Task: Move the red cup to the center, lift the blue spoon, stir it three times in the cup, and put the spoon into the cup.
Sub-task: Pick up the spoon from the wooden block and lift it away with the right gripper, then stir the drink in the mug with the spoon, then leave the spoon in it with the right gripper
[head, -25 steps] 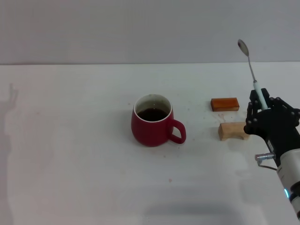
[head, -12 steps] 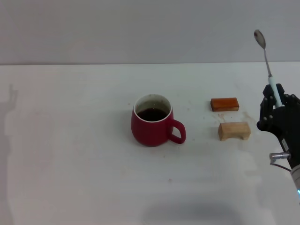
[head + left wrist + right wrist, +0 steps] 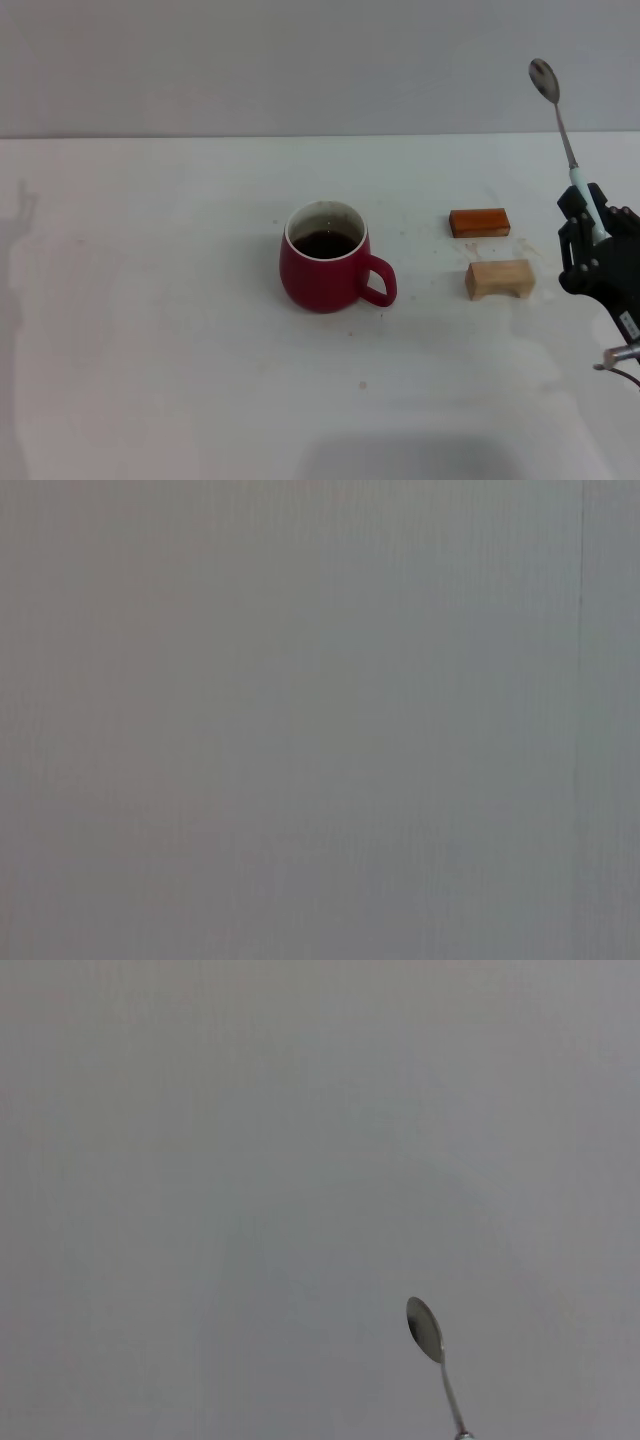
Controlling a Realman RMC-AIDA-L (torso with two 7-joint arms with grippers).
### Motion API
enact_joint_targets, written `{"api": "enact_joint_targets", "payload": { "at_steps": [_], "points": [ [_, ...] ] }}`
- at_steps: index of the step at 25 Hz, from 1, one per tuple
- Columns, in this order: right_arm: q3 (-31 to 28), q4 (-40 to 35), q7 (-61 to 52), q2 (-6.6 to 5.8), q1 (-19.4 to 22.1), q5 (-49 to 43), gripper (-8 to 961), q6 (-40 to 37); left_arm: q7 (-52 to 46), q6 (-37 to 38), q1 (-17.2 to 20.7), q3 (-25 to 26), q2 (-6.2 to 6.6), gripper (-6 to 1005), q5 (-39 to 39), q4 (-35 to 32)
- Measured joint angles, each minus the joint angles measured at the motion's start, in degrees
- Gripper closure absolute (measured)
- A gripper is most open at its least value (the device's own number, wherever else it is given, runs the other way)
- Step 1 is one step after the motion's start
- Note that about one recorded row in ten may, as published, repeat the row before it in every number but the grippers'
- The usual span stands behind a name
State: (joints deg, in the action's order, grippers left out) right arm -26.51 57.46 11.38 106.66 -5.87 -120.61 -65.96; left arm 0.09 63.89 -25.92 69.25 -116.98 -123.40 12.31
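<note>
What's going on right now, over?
Right claw shut on spoon, bowl up, right of the table. Left claw unseen. Mug mid-table; two blocks between it and the claw.

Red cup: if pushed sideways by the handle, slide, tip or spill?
The red cup looks squat and wide-based, so it likely slides rather than tips. Dark liquid sits well below the rim; a jerk may slosh it. Pushing the off-centre handle would probably rotate it.

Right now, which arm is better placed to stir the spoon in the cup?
The right. The right gripper already holds the blue spoon by its handle, bowl end up, to the right of the red cup and two small blocks. The left arm is not in the head view.
</note>
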Motion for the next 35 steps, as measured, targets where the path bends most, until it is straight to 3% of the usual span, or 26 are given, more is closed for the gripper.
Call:
{"api": "enact_joint_targets", "payload": {
  "at_steps": [7,8,13,20,31,35],
  "points": [
    [-0.47,1.75,-3.46,-2.79,0.08,-3.35,802,0.22,0.00,0.00,-0.07,0.00,-0.11,138,0.00,0.00],
    [-0.58,2.63,-3.50,-3.76,0.08,-3.47,802,0.63,0.00,0.00,-0.08,0.00,-0.14,138,0.00,0.00],
    [-0.36,2.93,-3.70,-5.47,-0.54,-4.44,800,1.02,0.00,0.00,-0.10,0.00,-0.24,138,0.00,-0.01],
    [-1.60,1.85,-9.07,-6.64,-0.88,-12.28,799,1.80,0.00,0.00,-0.09,0.00,-0.30,138,0.00,0.08],
    [-7.18,0.18,-20.29,-7.30,-0.42,-27.30,796,2.98,0.00,0.00,0.04,0.00,-0.35,138,0.00,0.18],
    [-9.60,2.97,-22.68,-7.89,-0.02,-30.30,795,8.11,0.00,-0.02,0.05,0.00,-0.35,138,0.00,0.17]
  ]
}}
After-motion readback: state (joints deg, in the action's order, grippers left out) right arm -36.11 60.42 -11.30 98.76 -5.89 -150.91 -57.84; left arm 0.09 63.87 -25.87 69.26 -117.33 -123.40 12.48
